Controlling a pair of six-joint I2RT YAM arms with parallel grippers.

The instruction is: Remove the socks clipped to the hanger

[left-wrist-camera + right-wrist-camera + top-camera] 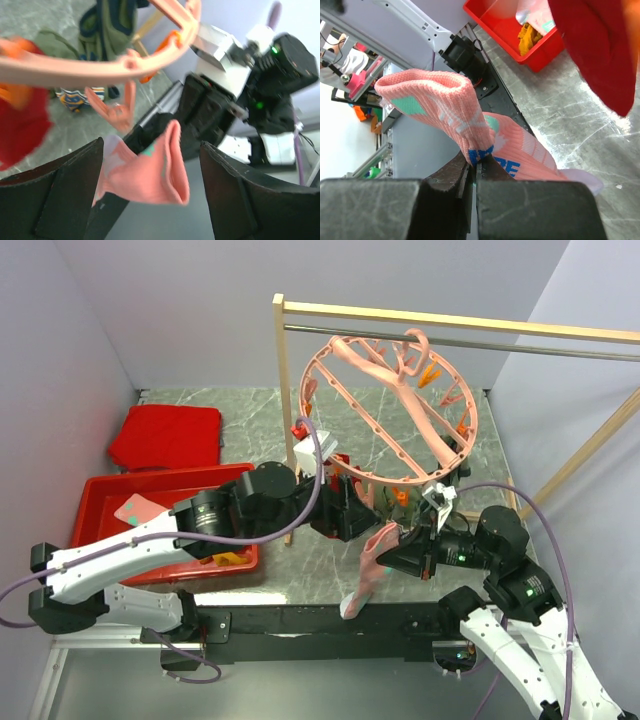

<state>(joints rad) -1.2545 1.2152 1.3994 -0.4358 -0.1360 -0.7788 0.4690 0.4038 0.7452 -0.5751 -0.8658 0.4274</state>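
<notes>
At near table edge, under hanger — right pincer clamping shut on pink sock, seemingly free of clip. Left pincer gaping wide around it, gripping nothing. Two socks lying in red bin — red sock, olive sock hanging clipped, awaiting removal.

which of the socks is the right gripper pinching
The pink sock with teal marks: the right gripper is shut on it. The red sock and the olive sock hang by the hanger, in neither gripper.
</notes>
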